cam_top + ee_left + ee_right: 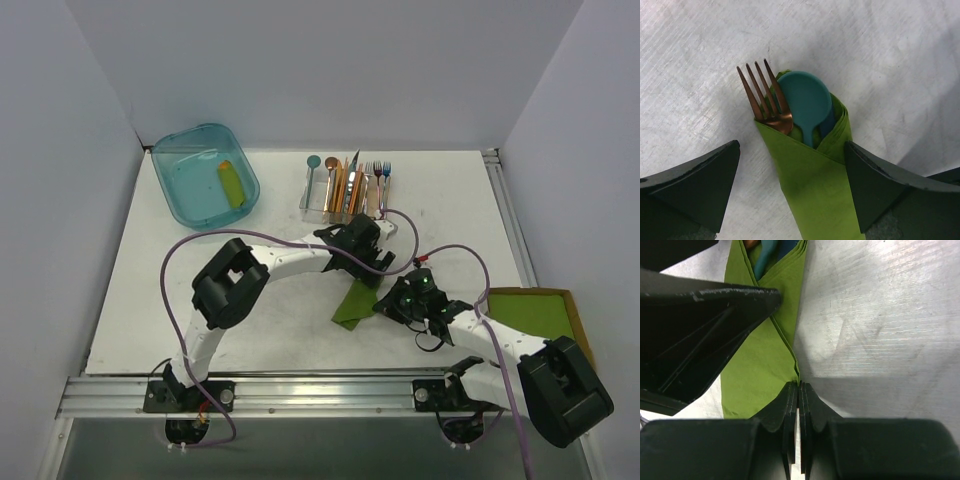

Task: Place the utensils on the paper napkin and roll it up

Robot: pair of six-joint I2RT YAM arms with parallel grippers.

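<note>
Top external first: shows the paper napkin (352,303) only as a green sliver at mid-table, squeezed between the left arm (290,262) and the right arm (480,335), with both sets of fingertips lost under them. Cannot count the coloured cutlery (352,178) bunched in the clear caddy (318,206) at the far edge (too small, too crowded), nor name the yellow-and-orange item (231,183) in the teal tub (190,205) at far left. From the left wrist: napkin wrapped into a narrow roll, cut off at the bottom edge, hiding both handles and leaving only the heads of the utensils poking out of its top. From the right wrist: much of that roll blocked by a dark left-arm finger, utensils cropped at the top edge. Left gripper (792,145): spread wide, straddling the roll, holding nothing; one finger (695,185) well clear on the fork side, the other right at the fold on the spoon side, contact too close to call. Right gripper (799,388): pressed fully shut, tips meeting the roll's near corner on the bare table (880,315); cannot tell about any paper pinched inside. Tally: one copper fork (767,100) with four tines, one teal spoon (805,100) just beside it, one napkin, two grippers, one caddy, one tub, one cardboard-rimmed stack of green sheets (530,312) at the right edge.
</note>
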